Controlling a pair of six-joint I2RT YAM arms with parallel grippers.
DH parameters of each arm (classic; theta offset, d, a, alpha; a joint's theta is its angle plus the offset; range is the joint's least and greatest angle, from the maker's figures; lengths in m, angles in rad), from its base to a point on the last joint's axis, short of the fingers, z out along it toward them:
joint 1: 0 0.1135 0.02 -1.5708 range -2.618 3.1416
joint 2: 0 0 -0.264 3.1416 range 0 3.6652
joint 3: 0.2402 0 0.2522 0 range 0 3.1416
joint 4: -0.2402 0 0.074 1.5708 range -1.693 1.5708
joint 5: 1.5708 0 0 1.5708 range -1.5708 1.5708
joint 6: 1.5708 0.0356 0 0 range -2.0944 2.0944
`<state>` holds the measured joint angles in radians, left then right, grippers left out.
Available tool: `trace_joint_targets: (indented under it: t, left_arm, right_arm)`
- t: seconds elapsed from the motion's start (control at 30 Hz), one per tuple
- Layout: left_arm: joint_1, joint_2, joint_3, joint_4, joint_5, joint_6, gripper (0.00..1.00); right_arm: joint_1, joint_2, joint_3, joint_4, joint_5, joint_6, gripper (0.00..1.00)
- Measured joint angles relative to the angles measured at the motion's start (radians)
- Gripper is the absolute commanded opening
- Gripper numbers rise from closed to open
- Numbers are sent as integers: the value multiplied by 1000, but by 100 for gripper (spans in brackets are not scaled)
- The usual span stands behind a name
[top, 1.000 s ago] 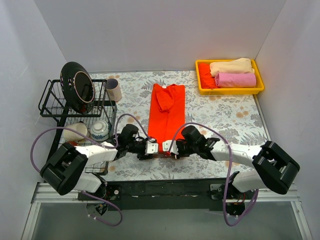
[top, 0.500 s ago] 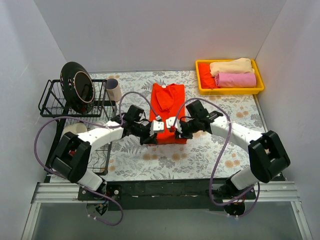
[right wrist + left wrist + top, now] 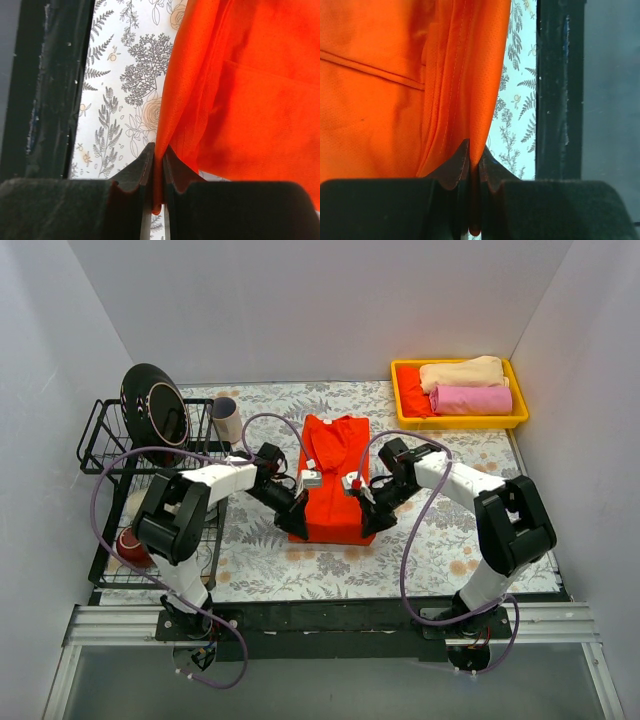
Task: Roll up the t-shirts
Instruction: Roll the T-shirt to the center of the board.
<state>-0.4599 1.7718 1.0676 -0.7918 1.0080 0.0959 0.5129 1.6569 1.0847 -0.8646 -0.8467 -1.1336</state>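
My left gripper (image 3: 474,169) and right gripper (image 3: 159,159) hide the fabric's edge between their jaws, each clamped tight on a thin fold of the bright orange-red cotton t-shirt (image 3: 333,472), which lies mid-table on the fern-printed cloth (image 3: 270,405).

The desk (image 3: 320,575) in front of me is covered with a pale cloth printed with ferns and flowers. In its middle lies the orange-red t-shirt (image 3: 335,455), folded into a long strip that runs away from me. A yellow tray (image 3: 460,423) sits on the far right corner, a black wire rack (image 3: 100,445) stands along the left side, and a cup (image 3: 228,421) stands just beside the rack's far end.
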Motion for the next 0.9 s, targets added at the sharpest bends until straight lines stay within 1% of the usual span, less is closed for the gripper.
trace_joint_targets:
  t: [0.17, 0.33, 0.53, 0.67, 0.8, 0.9]
  left_arm:
    - [17, 87, 56, -33, 45, -48, 0]
    - [41, 209, 179, -95, 61, -62, 0]
    - [66, 344, 320, -185, 71, -34, 0]
    - [76, 421, 411, -273, 74, 13, 0]
    - [91, 446, 429, -333, 77, 50, 0]
    - [102, 446, 429, -345, 79, 51, 0]
  right_arm:
    - [-32, 90, 43, -71, -48, -16, 14]
    - [-86, 241, 161, -186, -91, -66, 12]
    - [-142, 414, 326, -305, -116, -116, 12]
    - [-153, 479, 389, -347, -121, -129, 12]
    - [-152, 527, 447, -372, -131, -127, 12]
    - [-152, 554, 476, -378, -145, -124, 12]
